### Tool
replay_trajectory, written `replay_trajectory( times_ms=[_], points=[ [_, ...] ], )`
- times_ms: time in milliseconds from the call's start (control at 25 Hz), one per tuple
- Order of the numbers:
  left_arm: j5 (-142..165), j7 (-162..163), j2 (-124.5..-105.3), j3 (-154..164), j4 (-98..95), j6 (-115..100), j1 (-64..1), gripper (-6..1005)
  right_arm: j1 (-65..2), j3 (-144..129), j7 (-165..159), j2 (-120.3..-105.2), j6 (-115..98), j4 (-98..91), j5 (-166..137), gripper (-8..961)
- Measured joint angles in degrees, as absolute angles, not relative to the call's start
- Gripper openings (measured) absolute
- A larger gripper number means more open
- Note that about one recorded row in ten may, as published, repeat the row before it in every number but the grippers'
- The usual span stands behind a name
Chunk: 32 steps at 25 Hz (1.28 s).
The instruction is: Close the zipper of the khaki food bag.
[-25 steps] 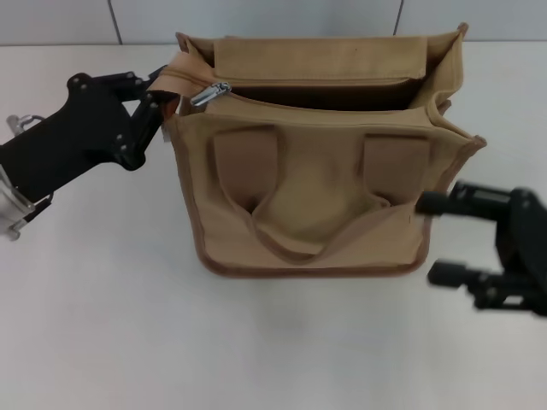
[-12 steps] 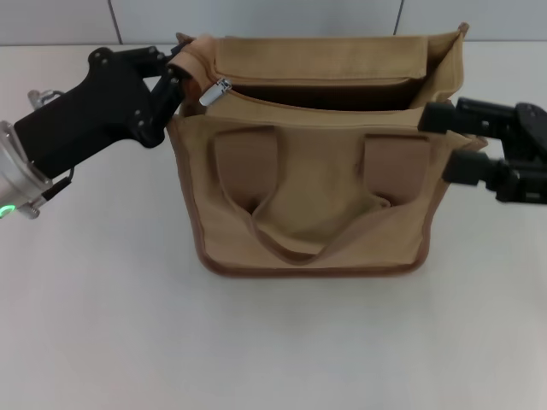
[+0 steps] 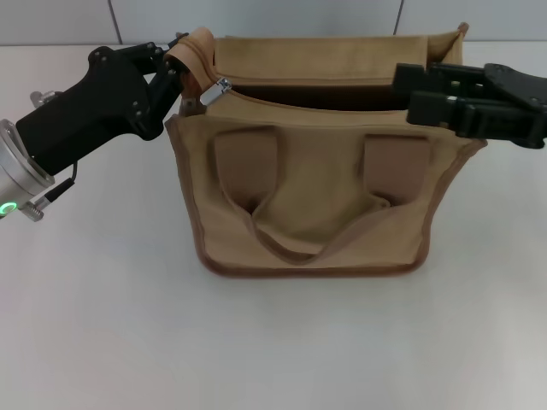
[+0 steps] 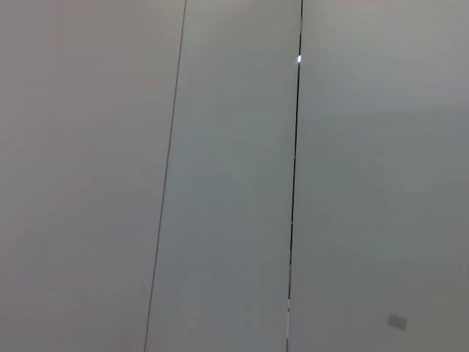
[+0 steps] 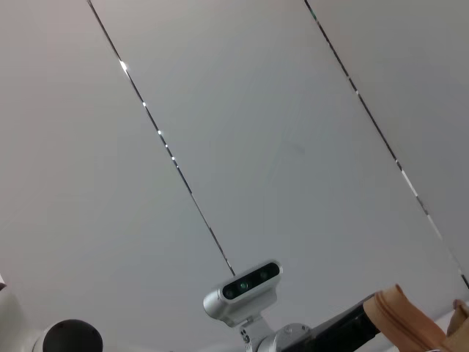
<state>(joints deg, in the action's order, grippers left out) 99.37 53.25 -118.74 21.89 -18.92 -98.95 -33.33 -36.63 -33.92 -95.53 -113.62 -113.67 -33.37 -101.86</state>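
Note:
The khaki food bag (image 3: pixel 312 179) stands upright mid-table with its top open. The zipper (image 3: pixel 256 94) runs along the top's near edge, and its silver pull tab (image 3: pixel 214 91) sits at the left end. My left gripper (image 3: pixel 177 70) is at the bag's top left corner, shut on the tan fabric end of the zipper (image 3: pixel 197 44), which it holds raised. My right gripper (image 3: pixel 408 90) is open. It hovers over the bag's top right, with its fingers (image 3: pixel 427 73) pointing left across the opening. The tan fabric end also shows in the right wrist view (image 5: pixel 401 320).
The bag's looped handle (image 3: pixel 295 243) hangs down its front. The white table (image 3: pixel 273 342) stretches in front of the bag, and a grey panelled wall (image 3: pixel 256 17) stands behind it. The left wrist view shows only wall panels (image 4: pixel 234 176).
My right gripper has risen further at the bag's right side and moved left over the bag's top right. My left gripper has lifted the zipper's end slightly.

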Motion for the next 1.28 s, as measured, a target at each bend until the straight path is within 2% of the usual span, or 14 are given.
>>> replay_trajectory(
  times_ms=[800,1280],
  points=[
    [99.4,52.9,-119.12,24.7,-18.5,-95.4,-35.4,18,-40.2,-39.6,-99.7,-113.9,-108.8,-33.5,-102.5,734],
    [96.6,53.6,-118.66,24.3,-19.1,-97.3,-32.8,18,-41.4,-40.3,-102.1,-113.82,-106.5,-33.6,-102.5,736]
  ],
)
